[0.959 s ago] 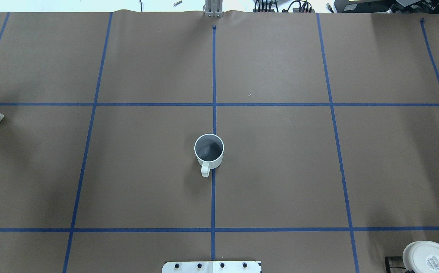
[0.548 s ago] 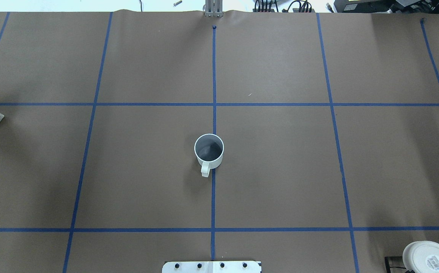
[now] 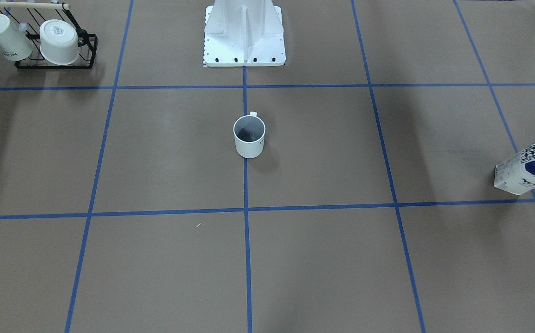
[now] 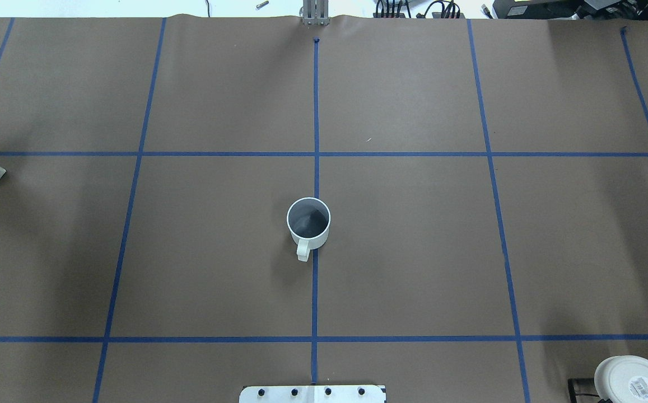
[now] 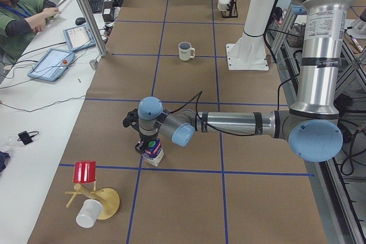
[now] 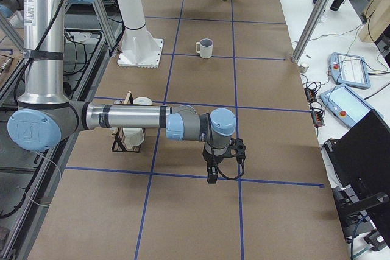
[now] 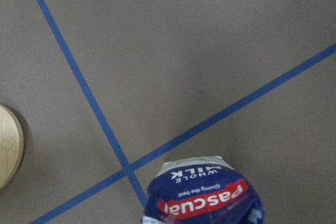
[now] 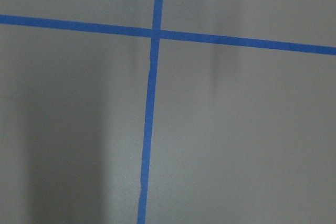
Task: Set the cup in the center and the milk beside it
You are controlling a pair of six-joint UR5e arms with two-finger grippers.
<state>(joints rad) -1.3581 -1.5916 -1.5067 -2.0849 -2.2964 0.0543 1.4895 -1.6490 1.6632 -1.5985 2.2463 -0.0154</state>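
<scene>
Far left on the table [image 4: 413,252], left claw [image 5: 146,147] is still closing around milk [image 3: 526,171]; carry it upright, set down just beside cup [image 4: 308,223].

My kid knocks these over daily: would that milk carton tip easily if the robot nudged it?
Probably: the milk carton is tall on a narrow base, so a high push likely topples it. Flat sides shouldn't roll; its walls may dent if squeezed.

One mug [image 4: 308,223], one milk carton [image 3: 526,169], four cups [image 3: 4,37] [image 3: 59,42] [image 5: 84,172] [image 5: 87,214], one rack [image 3: 88,46], one wooden stand [image 5: 110,203] and two robot arms [image 5: 229,123] [image 6: 128,117] share the taped table [image 4: 413,252].
</scene>
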